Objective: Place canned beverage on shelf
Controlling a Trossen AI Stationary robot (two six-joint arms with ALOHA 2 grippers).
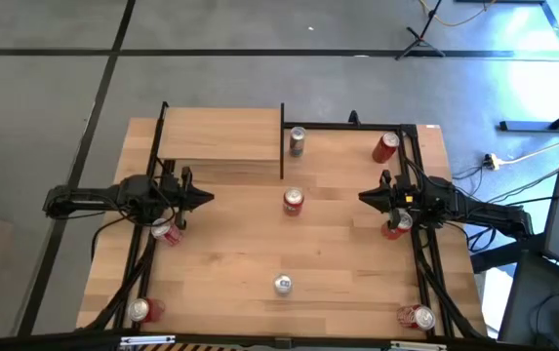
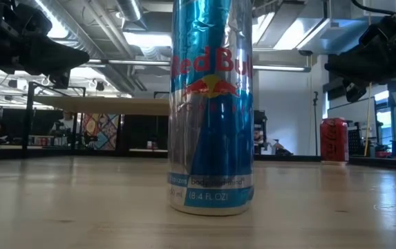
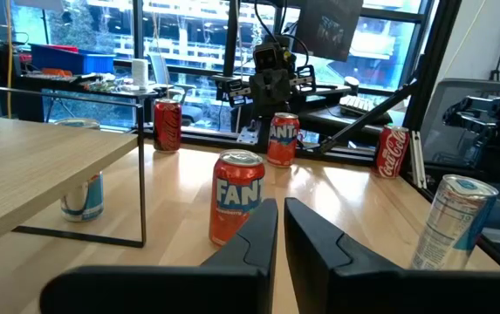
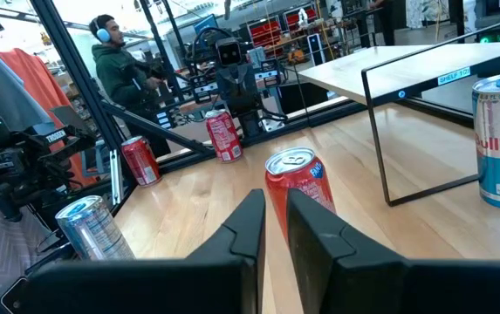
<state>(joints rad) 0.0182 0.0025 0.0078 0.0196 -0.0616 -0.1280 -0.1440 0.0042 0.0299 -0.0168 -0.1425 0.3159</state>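
Observation:
The shelf (image 1: 219, 136), a light-wood board on thin black posts, stands at the table's far left; it also shows in the left wrist view (image 3: 40, 170) and the right wrist view (image 4: 407, 65). An orange Fanta can (image 1: 293, 201) stands upright mid-table, between my two grippers. My left gripper (image 1: 209, 198) is shut and empty to the can's left; the can shows just ahead of it in its wrist view (image 3: 236, 196). My right gripper (image 1: 363, 197) is shut and empty to the can's right (image 4: 300, 179). A silver-blue Red Bull can (image 1: 297, 141) stands beside the shelf's right posts.
A second Red Bull can (image 1: 282, 284) stands near the front middle and fills the low view (image 2: 211, 104). Red cans lie or stand at the far right (image 1: 385, 146), under each arm (image 1: 167, 231) (image 1: 396, 224), and at both near corners (image 1: 140, 310) (image 1: 416, 317).

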